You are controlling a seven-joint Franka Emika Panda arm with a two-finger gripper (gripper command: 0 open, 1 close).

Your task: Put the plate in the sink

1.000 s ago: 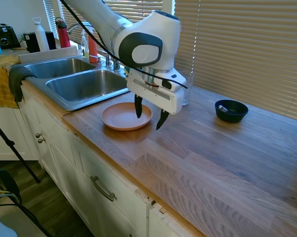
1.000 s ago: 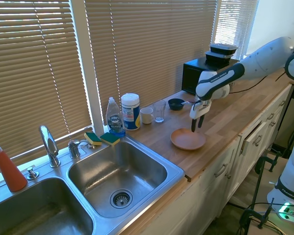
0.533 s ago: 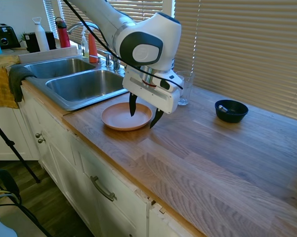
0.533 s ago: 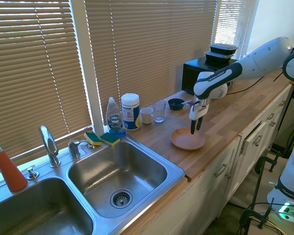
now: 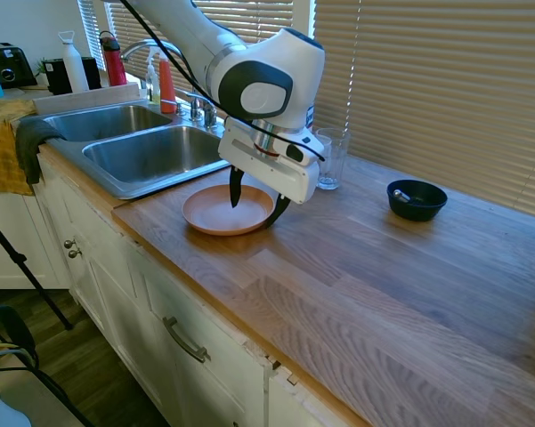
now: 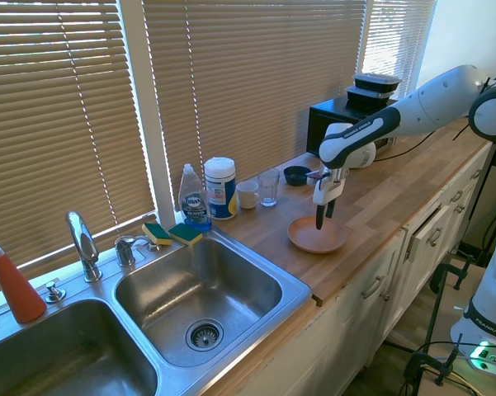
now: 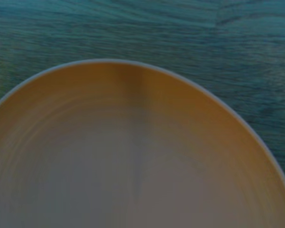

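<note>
The salmon-orange plate (image 5: 215,210) (image 6: 317,235) lies flat on the wooden counter, just right of the sink (image 5: 147,153) (image 6: 198,289). My gripper (image 5: 254,199) (image 6: 322,216) hangs open low over the plate's right rim. One finger is above the plate's inside and the other is just outside the rim. Nothing is held between them. The wrist view is filled by the plate (image 7: 133,166), blurred, with the counter's wood grain beyond its rim.
A drinking glass (image 5: 333,158) stands behind the gripper, and a dark blue bowl (image 5: 416,199) sits further right. Soap bottles, sponges (image 6: 172,233) and a faucet (image 6: 84,244) line the back of the sink. A yellow towel (image 5: 2,147) hangs at its far left.
The gripper has moved slightly left toward the sink, staying low over the plate's right rim. The plate has not moved.
</note>
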